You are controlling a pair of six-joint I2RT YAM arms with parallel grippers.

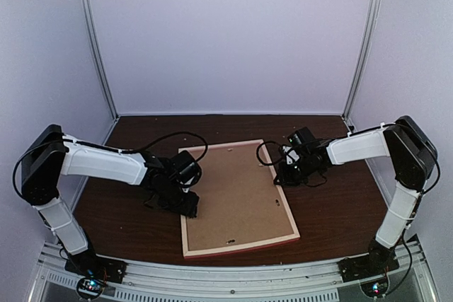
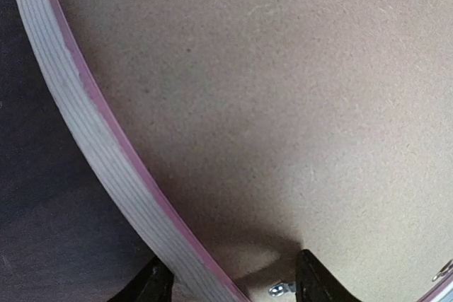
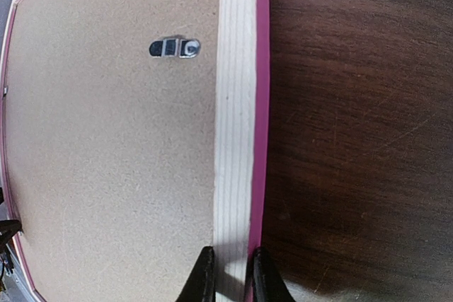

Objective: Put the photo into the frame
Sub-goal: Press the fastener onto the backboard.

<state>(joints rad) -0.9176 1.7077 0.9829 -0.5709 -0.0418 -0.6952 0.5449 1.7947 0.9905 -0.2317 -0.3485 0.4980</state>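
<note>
Right wrist | right jaws clamp frame [image 3: 233, 139] rail | left jaws spread astride frame edge | backing board [image 2: 283, 90] up

White-and-black jointed left arm [image 1: 99, 162] being held bent and reached inward, its black two-finger left gripper [image 1: 188, 205] being pointed downward, fingers [image 2: 313, 282] being held spread wide, matching right arm [image 1: 361, 146] being reached inward, black right gripper [image 1: 285, 175] being held with fingers [image 3: 204, 275] nearly together.

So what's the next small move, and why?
Probably nudge the left gripper onto the metal tab between its open jaws and swing it aside: the frame lies face down with the brown backing board still in it, no photo in view.
</note>
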